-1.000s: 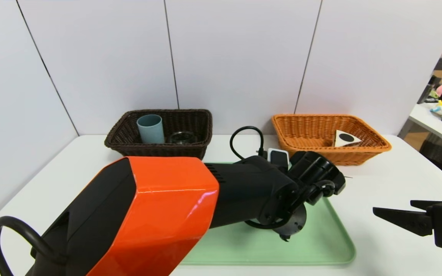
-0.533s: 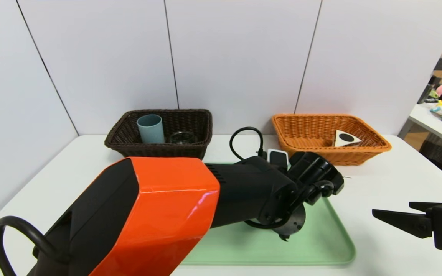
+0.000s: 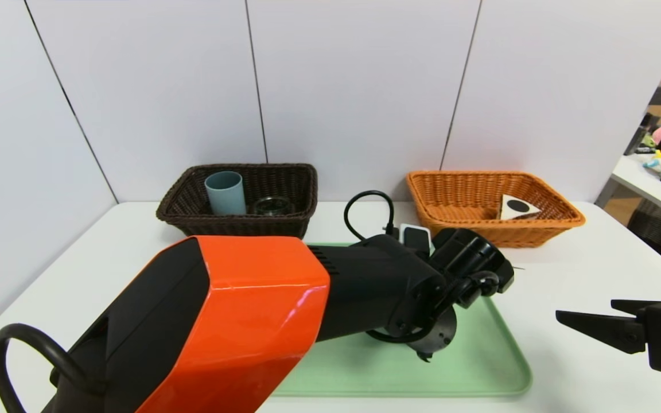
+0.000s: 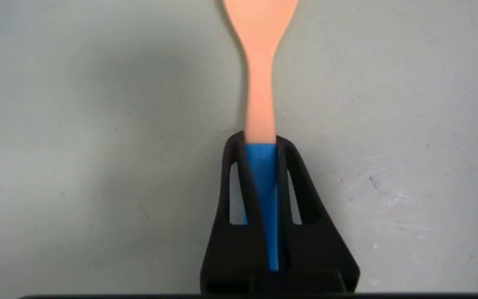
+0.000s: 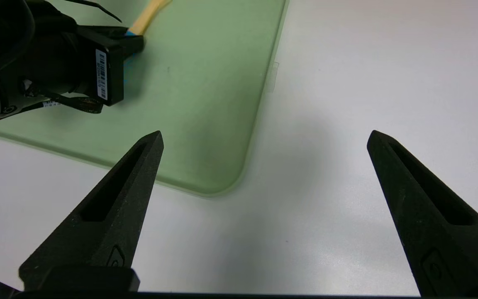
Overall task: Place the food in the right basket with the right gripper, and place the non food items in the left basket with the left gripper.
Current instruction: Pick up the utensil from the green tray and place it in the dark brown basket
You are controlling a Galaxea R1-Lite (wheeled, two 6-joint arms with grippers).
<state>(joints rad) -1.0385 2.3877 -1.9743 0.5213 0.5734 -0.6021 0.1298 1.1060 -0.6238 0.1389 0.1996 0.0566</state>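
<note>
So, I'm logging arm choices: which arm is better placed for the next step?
Left, I'd say: its gripper already grips the blue-handled wooden utensil; the right stands open, empty.

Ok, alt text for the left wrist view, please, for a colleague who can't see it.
The left end effector is closed on the blue handle of a utensil whose pale orange neck extends beyond the fingertips, over a plain, lightly scuffed surface.

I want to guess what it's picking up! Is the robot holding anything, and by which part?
Yes. The left gripper holds the spatula by its blue handle, over the green tray. The right gripper is open and holds nothing.
</note>
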